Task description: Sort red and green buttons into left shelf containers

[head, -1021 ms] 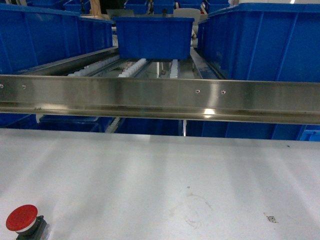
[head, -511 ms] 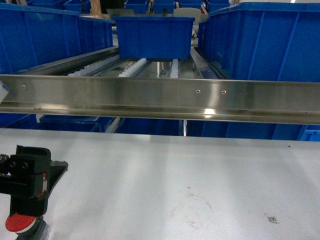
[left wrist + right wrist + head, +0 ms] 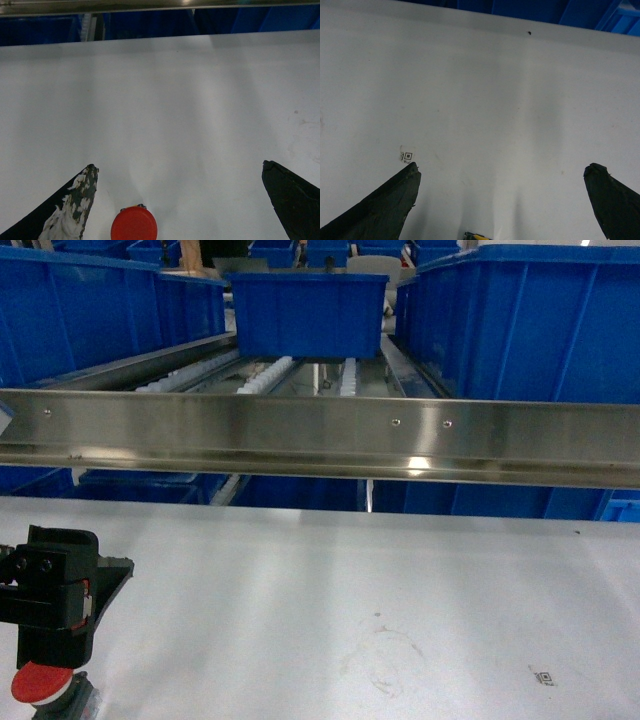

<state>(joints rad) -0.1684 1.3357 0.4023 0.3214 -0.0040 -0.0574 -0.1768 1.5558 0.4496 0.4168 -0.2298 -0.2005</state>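
White table (image 3: 350, 580), one red button (image 3: 134, 225), many blue bins (image 3: 307, 315)

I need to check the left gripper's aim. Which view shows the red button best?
The left wrist view: the red button sits unobstructed between the open left gripper fingers. The head view shows it partly hidden under the gripper. The right wrist view misses it.
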